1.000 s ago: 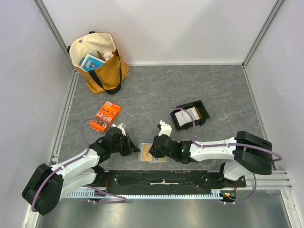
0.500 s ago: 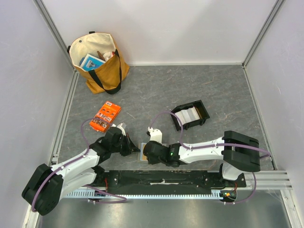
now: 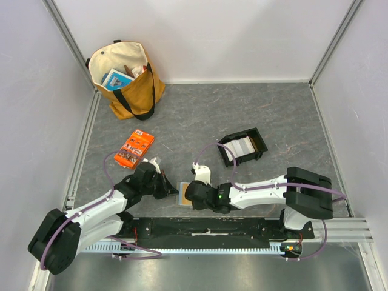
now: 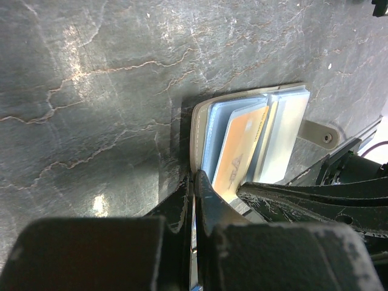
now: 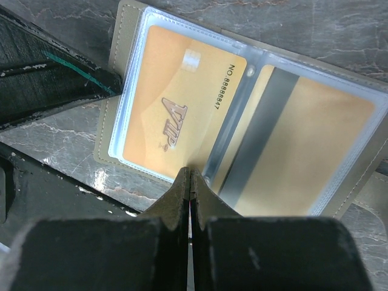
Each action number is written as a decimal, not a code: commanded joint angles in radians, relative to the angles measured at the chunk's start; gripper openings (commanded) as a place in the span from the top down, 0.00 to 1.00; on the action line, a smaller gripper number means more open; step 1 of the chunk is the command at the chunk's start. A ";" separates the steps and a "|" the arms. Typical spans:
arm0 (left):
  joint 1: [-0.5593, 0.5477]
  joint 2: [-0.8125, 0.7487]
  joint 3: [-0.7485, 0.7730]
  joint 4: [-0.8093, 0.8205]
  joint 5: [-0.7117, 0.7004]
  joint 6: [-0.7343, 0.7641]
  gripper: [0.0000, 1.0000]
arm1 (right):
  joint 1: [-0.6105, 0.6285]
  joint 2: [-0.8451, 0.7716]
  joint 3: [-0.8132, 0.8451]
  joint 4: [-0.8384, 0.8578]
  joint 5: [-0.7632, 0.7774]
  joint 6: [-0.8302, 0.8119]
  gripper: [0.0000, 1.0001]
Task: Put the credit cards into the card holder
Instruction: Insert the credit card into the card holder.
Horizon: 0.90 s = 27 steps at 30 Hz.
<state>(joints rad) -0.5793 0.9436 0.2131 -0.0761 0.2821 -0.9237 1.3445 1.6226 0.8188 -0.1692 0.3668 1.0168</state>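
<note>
Olive card holder (image 5: 242, 115) runs off-frame, its edge under the right claw (image 5: 191, 176).

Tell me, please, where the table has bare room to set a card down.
Bare: the wide stretch between the tote bag and the black tray, and the strip right of that tray. Crowded: the near edge, where the left gripper and right gripper meet at the card holder.

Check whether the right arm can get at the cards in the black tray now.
Probably yes: the black tray lies open beside its forearm, only its cable across one end, but the right gripper is shut at the card holder.
</note>
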 commanded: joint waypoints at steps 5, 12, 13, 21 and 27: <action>-0.001 0.001 0.005 0.009 -0.008 -0.012 0.98 | 0.028 0.077 0.109 -0.110 -0.002 -0.057 1.00; -0.001 -0.006 0.005 0.001 -0.015 -0.012 0.98 | 0.039 0.102 0.134 -0.227 0.060 -0.029 1.00; -0.001 -0.008 0.003 0.001 -0.015 -0.014 0.98 | 0.039 0.094 0.126 -0.234 0.066 -0.021 1.00; -0.001 -0.008 0.002 0.001 -0.018 -0.012 0.98 | 0.039 0.046 0.083 -0.242 0.090 0.002 1.00; -0.001 -0.011 0.003 -0.004 -0.017 -0.009 0.98 | 0.036 -0.064 0.062 -0.195 0.132 0.017 1.00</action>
<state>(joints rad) -0.5793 0.9417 0.2131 -0.0769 0.2718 -0.9237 1.3792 1.6562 0.9131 -0.3557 0.4305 1.0119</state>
